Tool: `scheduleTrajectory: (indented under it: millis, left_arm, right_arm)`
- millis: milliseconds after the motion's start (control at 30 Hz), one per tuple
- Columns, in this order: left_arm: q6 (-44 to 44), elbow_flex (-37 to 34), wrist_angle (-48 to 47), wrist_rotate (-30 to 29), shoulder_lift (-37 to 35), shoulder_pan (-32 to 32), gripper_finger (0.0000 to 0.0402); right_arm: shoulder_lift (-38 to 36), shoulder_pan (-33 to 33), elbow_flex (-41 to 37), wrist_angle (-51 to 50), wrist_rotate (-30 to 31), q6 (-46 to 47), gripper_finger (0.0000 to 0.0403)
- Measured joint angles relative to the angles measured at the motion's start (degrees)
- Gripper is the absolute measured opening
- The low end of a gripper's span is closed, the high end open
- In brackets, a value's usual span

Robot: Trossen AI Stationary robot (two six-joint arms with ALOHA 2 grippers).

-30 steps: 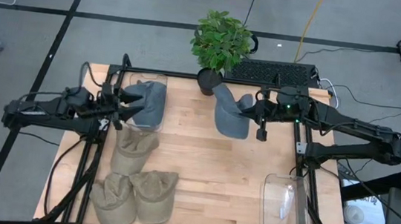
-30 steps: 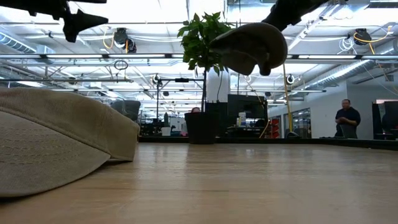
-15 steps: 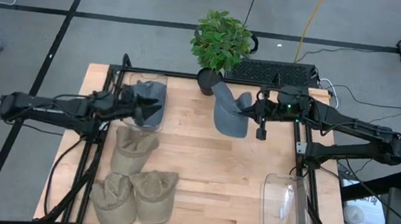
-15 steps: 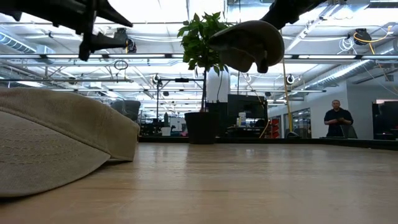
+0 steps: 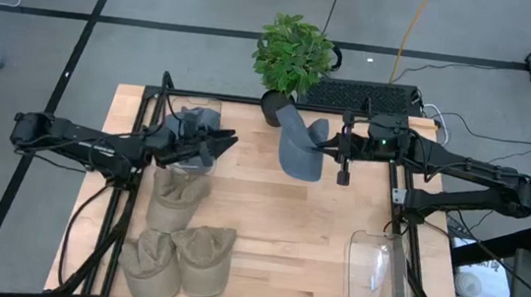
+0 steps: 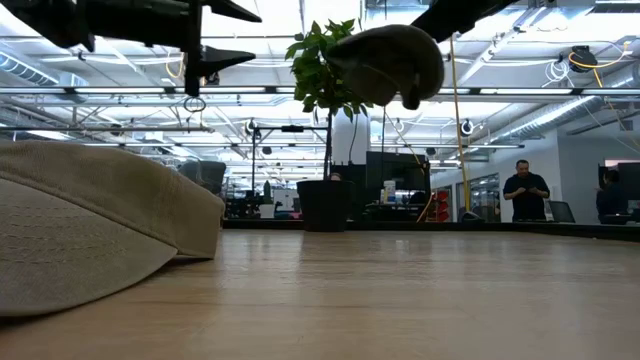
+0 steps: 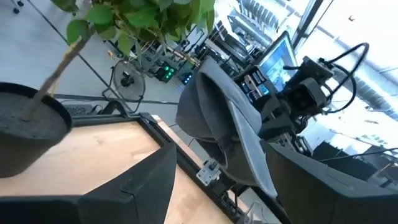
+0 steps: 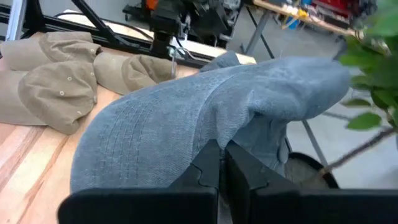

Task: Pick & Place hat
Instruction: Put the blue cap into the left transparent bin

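A grey hat (image 5: pixel 298 147) hangs in the air over the table's far middle, beside the potted plant (image 5: pixel 293 57). My right gripper (image 5: pixel 332 151) is shut on it; it also shows in the low view (image 6: pixel 385 62) and in the left wrist view (image 7: pixel 217 118). My left gripper (image 5: pixel 224 149) is open in mid-air left of that hat, its fingers pointing at it and apart from it (image 7: pixel 214 186). A second grey hat (image 5: pixel 194 121) lies in the clear bin (image 5: pixel 176 105) at the far left. Three tan hats (image 5: pixel 178 228) rest on the table's near left. My right gripper (image 8: pixel 222 163) pinches the grey hat's cloth at its right-hand edge (image 8: pixel 214 134) between its two fingers. The fingers come about level from the table's right. The hat is lifted clear of the table and droops to the left of the fingers.
A clear bin (image 5: pixel 375 279) sits at the near right edge. The plant's pot (image 5: pixel 275 105) stands at the far edge, close to the held hat. One tan hat (image 6: pixel 100 220) fills the left of the low view. Bare wood lies in the table's middle. People stand far back in the room.
My left gripper has moved from over the far-left bin toward the table's right, nearing the held grey hat, and has stayed open. My right gripper and the hat have barely moved.
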Motion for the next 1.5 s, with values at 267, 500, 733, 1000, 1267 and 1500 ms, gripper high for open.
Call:
scheduleTrajectory:
  millis: [267, 500, 733, 1000, 1267, 1500]
  left_arm:
    - [-6.8, 0.9, 8.6, 1.8, 8.7, 0.9, 0.0257]
    - [-5.8, 8.9, 6.7, 13.7, 14.1, 1.9, 0.0257]
    - [-3.8, 16.4, 2.5, 15.4, 19.6, 2.2, 0.0257]
    - [-4.9, 20.9, 0.4, 18.1, 24.3, 2.6, 0.0257]
    - [-4.7, 21.6, 0.5, 19.6, 25.2, 2.6, 0.0257]
    - [-4.5, 21.6, 0.5, 19.6, 25.2, 2.8, 0.0257]
  right_arm:
    - [0.0, 2.5, -3.1, 4.4, 0.0, -2.5, 0.0]
    - [0.0, 3.2, -3.1, 5.0, 0.1, -2.5, 0.0]
    - [0.0, 3.2, -3.1, 4.9, 0.4, -2.0, 0.0]
    - [0.0, 3.2, -3.1, 4.9, 0.3, -1.9, 0.0]
    - [0.0, 3.2, -3.1, 4.9, 0.3, -2.3, 0.0]
    - [0.0, 3.2, -3.1, 4.9, 0.3, -2.3, 0.0]
